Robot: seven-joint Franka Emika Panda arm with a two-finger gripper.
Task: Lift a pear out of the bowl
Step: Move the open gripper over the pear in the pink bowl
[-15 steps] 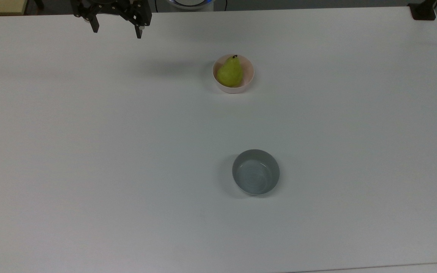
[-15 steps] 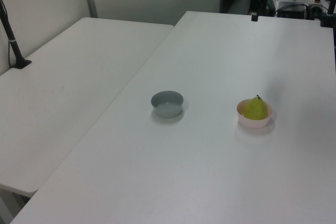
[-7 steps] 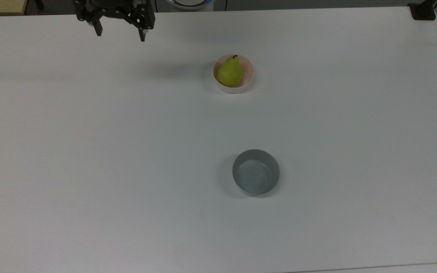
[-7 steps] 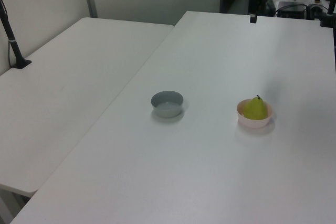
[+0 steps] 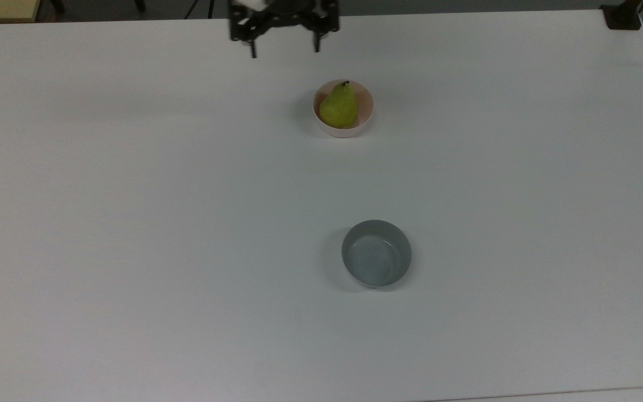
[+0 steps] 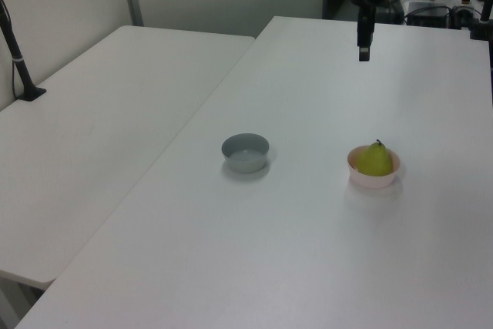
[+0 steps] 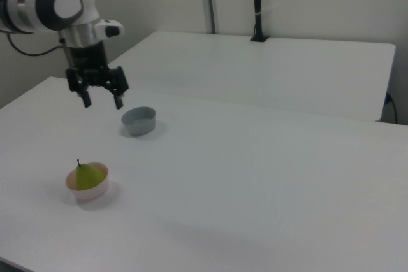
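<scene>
**Pear in the pink bowl, gripper hanging apart**

Inside the pale pink bowl (image 5: 364, 119) stands the yellow-green pear (image 5: 338, 108), stem up. Nearby, the grey bowl (image 5: 377, 253) holds nothing. Above the white table (image 5: 132, 223), the gripper (image 5: 284, 51) hangs wide open and empty, well apart from the pear. The right view adds the white arm (image 7: 60, 4) above it.

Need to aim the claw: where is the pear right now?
The pear sits in the pink bowl near the top view's upper centre, above the grey bowl.
</scene>
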